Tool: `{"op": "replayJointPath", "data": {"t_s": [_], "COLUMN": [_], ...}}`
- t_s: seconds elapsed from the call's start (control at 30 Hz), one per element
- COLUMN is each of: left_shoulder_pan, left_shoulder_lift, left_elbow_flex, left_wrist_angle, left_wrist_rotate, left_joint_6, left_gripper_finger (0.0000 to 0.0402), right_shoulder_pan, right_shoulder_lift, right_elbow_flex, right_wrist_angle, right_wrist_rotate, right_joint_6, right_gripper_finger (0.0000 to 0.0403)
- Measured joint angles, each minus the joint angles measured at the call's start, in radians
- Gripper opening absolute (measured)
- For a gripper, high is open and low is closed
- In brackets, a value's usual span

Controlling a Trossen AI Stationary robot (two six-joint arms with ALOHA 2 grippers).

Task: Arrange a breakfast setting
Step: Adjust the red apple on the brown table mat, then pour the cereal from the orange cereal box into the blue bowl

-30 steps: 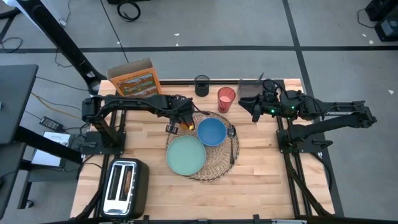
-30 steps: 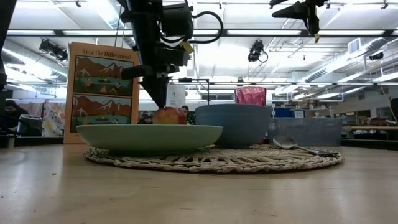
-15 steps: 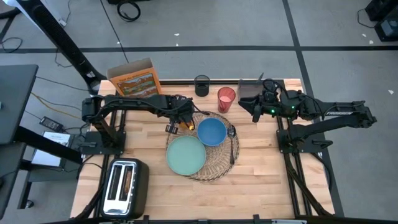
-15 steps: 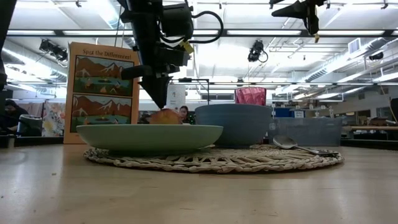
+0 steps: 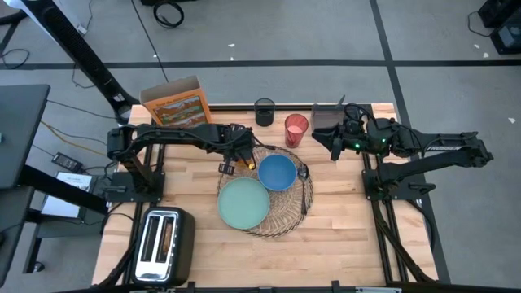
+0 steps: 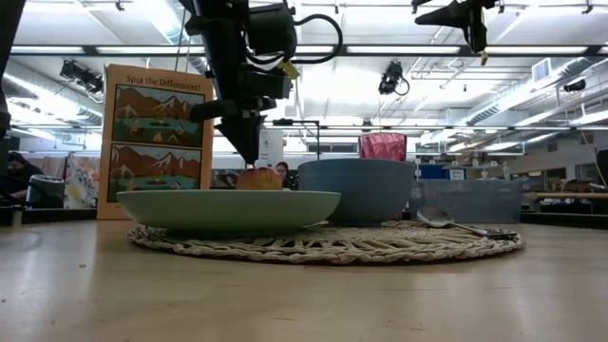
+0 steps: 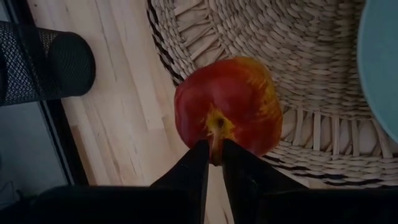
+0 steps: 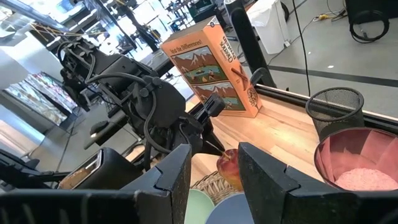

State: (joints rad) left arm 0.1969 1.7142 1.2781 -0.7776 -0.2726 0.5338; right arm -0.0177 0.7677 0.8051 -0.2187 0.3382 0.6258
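Note:
The red apple (image 7: pixel 230 106) sits on the far left edge of the woven placemat (image 5: pixel 281 218), behind the teal plate (image 6: pixel 228 207) and beside the blue bowl (image 5: pixel 278 172). My left gripper (image 7: pixel 214 158) slants down onto the apple's top, its fingers a narrow gap apart. A dark spoon (image 5: pixel 305 191) lies on the mat's right side. The red cup (image 5: pixel 295 130) stands beyond the mat, and the cereal box (image 5: pixel 175 104) stands upright at the far left. My right gripper (image 8: pixel 211 168) hangs open and raised at the far right, holding nothing. My left gripper has one fingertip (image 7: pixel 198 163) on either side of the apple's stem (image 7: pixel 216 134), coming from above at a slant. Whether the fingers touch the stem or the apple's top, I cannot tell. The apple rests on the placemat, stem end up.
A black mesh cup (image 5: pixel 264 111) stands at the far edge next to the red cup. A grey tray (image 5: pixel 326 118) is below my right gripper. The silver toaster (image 5: pixel 163 244) fills the near left corner. Bare wood lies near the front and right edges.
In the low view the apple has sunk a little behind the plate's rim under my left gripper and shows less of its red side. Both arms have kept their places.

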Motion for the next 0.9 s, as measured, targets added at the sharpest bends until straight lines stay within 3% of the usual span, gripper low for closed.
{"op": "replayJointPath", "data": {"t_s": [0.47, 0.7, 0.9], "left_shoulder_pan": [0.000, 0.000, 0.000], "left_shoulder_lift": [-0.009, -0.047, -0.153], "left_elbow_flex": [0.000, 0.000, -0.001], "left_wrist_angle": [-0.012, -0.013, -0.015], "left_wrist_rotate": [0.001, 0.002, 0.009], "left_joint_6": [0.003, 0.004, -0.033], "left_gripper_finger": [0.0058, 0.0119, 0.0173], "right_shoulder_pan": [0.000, 0.000, 0.000], "right_shoulder_lift": [0.000, 0.000, 0.000], "right_elbow_flex": [0.000, 0.000, 0.000], "right_wrist_angle": [0.000, 0.000, 0.006], "right_wrist_rotate": [0.000, 0.000, 0.002], "right_joint_6": [0.000, -0.007, -0.045], "right_gripper_finger": [0.0140, 0.0140, 0.0140]}}
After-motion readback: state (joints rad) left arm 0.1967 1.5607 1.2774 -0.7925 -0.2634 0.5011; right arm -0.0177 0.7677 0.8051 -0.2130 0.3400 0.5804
